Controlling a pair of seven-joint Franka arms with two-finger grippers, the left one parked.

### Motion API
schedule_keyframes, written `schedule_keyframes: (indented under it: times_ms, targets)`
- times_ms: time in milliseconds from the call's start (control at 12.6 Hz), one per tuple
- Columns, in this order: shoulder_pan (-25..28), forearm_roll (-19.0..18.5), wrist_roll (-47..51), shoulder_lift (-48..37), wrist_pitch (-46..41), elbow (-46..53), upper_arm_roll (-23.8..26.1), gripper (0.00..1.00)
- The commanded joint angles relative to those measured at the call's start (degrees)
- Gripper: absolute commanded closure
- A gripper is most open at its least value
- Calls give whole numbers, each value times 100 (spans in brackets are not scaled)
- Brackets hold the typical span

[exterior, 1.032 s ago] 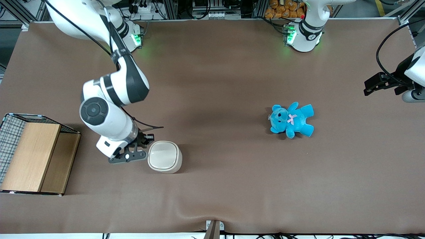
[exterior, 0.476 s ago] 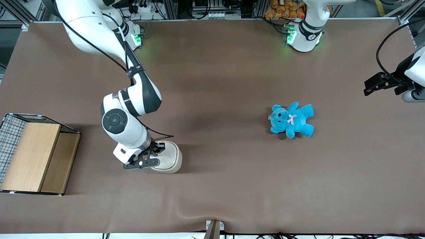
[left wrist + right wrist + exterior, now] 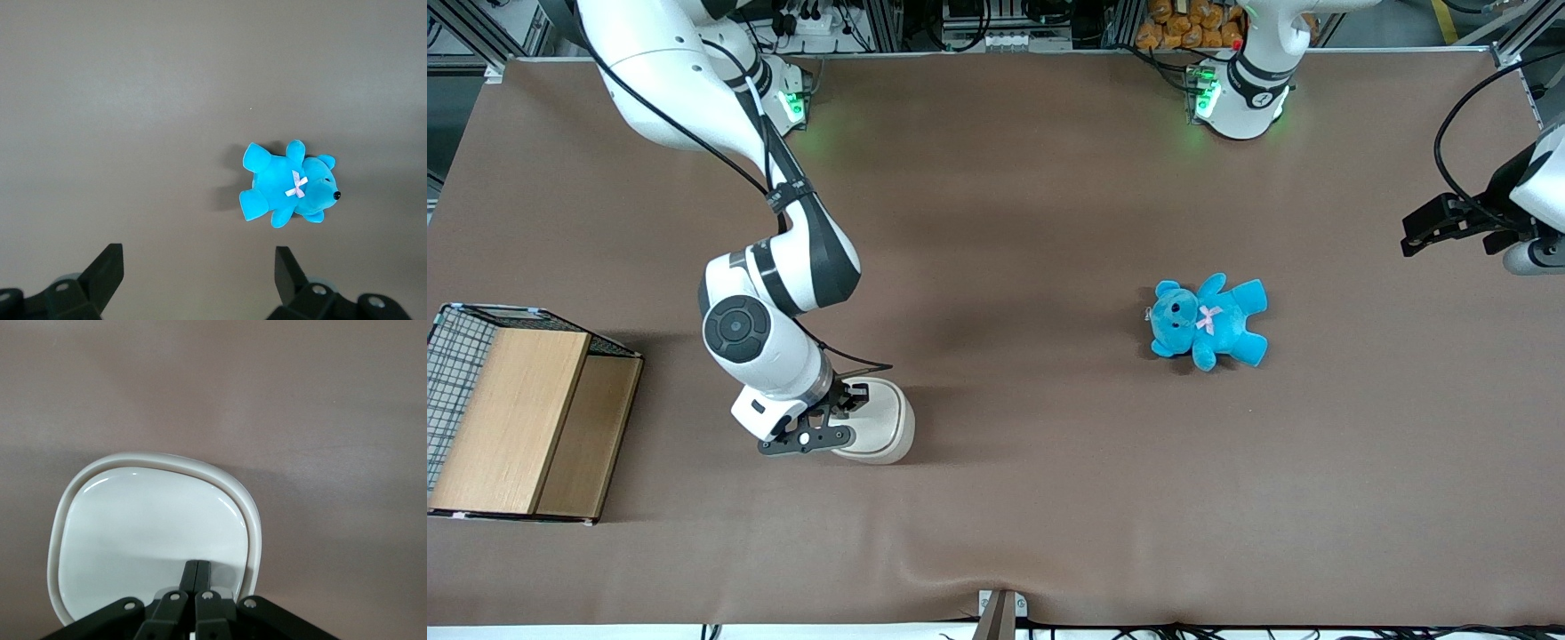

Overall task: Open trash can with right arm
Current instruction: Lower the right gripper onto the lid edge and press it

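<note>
Surface (image 3: 1049,178) carries three things: one wood-and-wire box (image 3: 516,418) at the working arm's end, one trash can (image 3: 880,422) beside it near the front edge, one blue teddy (image 3: 1208,322) toward the parked arm's end. The right arm (image 3: 774,267) bends down over the can, gripper (image 3: 197,577) closed empty, fingertips together on the still-shut lid (image 3: 153,533), probably to press it open.

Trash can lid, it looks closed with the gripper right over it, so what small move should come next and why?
Probably a short press straight down on the lid. The right wrist view shows the gripper with jaws shut together over the flat lid of the trash can, near its edge, and the lid lies level and closed. In the front view the gripper sits above the can. Whether it already touches is unclear.
</note>
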Motion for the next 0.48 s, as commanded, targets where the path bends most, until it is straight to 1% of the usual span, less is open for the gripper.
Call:
schedule_keyframes:
  times_ms: [0,159,397]
  targets:
    - [3,65,75,173,-85,136,-35,100]
    - [-23,110,66,-273,-181,145,-52,100]
    - [-268,109,57,-916,-812,154,-61,100]
